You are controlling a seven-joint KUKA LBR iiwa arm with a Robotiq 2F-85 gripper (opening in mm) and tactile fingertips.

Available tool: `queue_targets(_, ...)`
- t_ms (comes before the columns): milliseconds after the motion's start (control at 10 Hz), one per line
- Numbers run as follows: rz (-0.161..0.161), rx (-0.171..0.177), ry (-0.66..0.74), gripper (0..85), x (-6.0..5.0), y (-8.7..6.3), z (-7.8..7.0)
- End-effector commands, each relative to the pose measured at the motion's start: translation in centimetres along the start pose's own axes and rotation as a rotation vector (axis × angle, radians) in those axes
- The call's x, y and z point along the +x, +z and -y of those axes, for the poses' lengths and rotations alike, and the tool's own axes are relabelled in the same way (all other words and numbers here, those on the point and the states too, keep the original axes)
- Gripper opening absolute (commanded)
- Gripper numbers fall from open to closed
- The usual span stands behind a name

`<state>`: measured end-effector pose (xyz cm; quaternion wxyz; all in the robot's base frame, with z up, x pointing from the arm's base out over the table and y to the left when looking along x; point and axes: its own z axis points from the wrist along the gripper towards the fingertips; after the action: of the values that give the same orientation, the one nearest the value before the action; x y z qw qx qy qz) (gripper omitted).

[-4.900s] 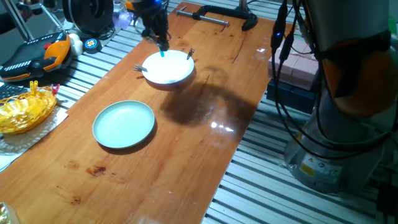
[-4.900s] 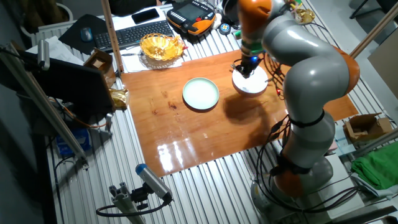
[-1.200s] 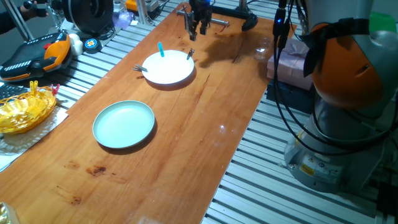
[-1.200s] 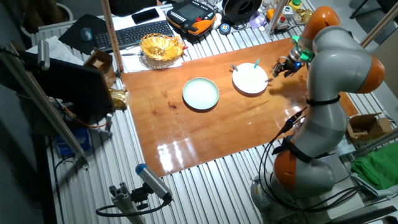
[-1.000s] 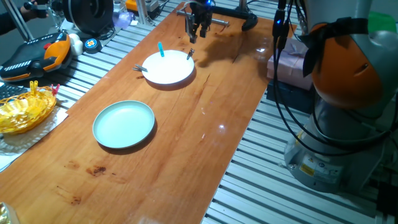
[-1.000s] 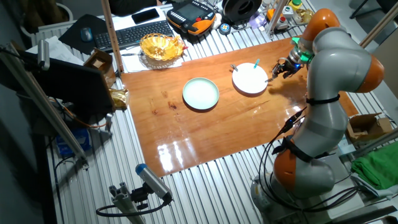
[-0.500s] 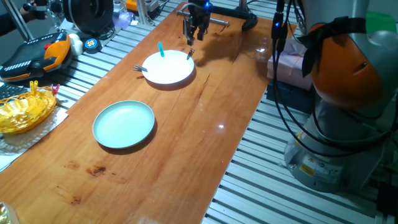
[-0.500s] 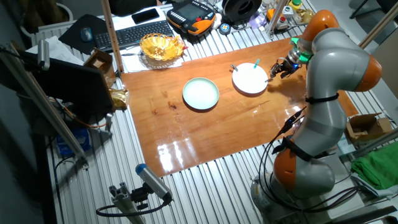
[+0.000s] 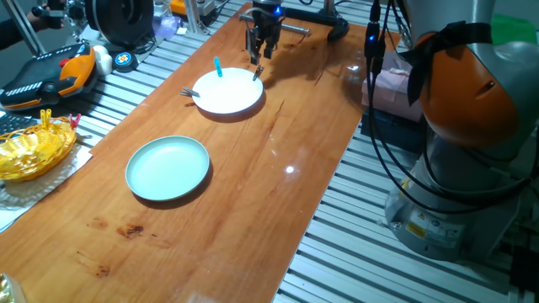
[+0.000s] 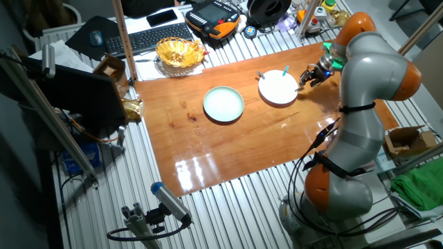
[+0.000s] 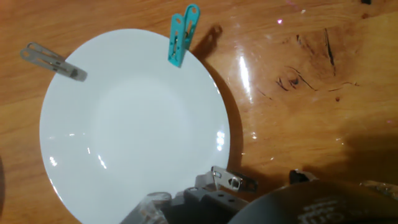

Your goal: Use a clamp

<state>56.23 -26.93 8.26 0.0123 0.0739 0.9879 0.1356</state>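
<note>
A white plate (image 9: 229, 93) has three clips on its rim: a teal one (image 9: 218, 66) at the back, a grey one (image 9: 187, 93) at the left, and the small dark grey clamp (image 9: 258, 73) at the right. My gripper (image 9: 259, 54) hangs just above that clamp, with its jaws apart. In the hand view the clamp (image 11: 233, 181) sits on the plate's rim (image 11: 217, 134) between my fingers (image 11: 152, 206) at the bottom edge. My gripper (image 11: 227, 194) holds nothing. In the other fixed view my gripper (image 10: 308, 78) is at the right rim of the plate (image 10: 277, 90).
A pale green plate (image 9: 168, 167) lies nearer the front of the wooden table (image 9: 253, 185). A large black bar clamp (image 9: 295, 21) lies at the far end, behind my gripper. A yellow bowl (image 9: 29, 150) and tools lie off the table's left side.
My gripper has moved a long way across and down towards the dark grey clamp on the white plate's right rim. The plates and clips have not moved.
</note>
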Motion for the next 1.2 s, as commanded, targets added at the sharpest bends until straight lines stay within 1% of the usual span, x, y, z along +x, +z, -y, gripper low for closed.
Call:
queue_targets(0,0.005,-0.006,-0.001,62.7,0.0,0.2,0.0)
queue_targets(200,0.012,-0.021,-0.004,62.3,0.1,1.1,0.1)
queue_targets(300,0.015,-0.024,0.000,62.0,0.3,1.4,0.0)
queue_targets(400,0.024,-0.026,0.007,62.0,0.6,1.7,-0.1)
queue_targets(700,0.028,-0.039,0.013,61.0,0.7,2.1,-0.3)
queue_targets(900,0.024,-0.054,0.015,56.0,0.8,2.1,-0.5)
queue_targets(1100,0.028,-0.062,0.016,50.0,0.8,2.2,-0.6)
